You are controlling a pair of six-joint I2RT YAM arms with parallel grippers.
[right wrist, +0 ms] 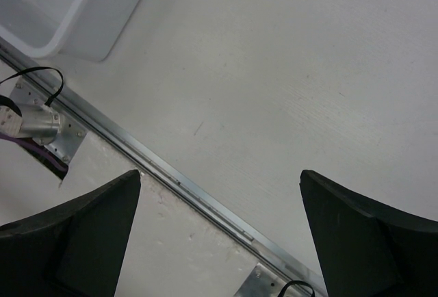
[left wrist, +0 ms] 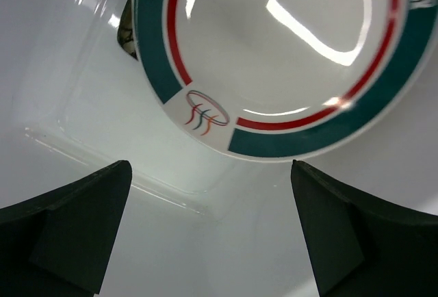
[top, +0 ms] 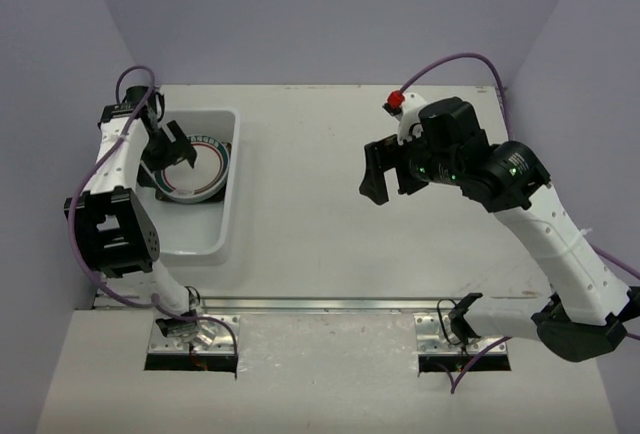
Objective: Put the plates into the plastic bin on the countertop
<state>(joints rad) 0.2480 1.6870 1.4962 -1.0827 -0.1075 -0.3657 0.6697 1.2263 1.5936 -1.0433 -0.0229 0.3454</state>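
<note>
The plastic bin (top: 190,230) stands on the left of the countertop (top: 320,204). Inside it lies a stack of plates (top: 208,176); the top one is round and white with a teal rim and a red ring (left wrist: 274,57). A dark edge of another plate (left wrist: 126,34) peeks out from under it. My left gripper (top: 178,154) hangs open just over the stack inside the bin (left wrist: 102,105), and nothing is between the fingers of the left gripper (left wrist: 212,228). My right gripper (top: 392,189) is open and empty above the middle of the countertop (right wrist: 308,71).
A metal rail (top: 320,304) runs along the near edge of the countertop, with the arm bases and cables in front of it. The right wrist view shows the rail (right wrist: 191,194) and a corner of the bin (right wrist: 68,9). A red knob (top: 396,101) sits on my right arm.
</note>
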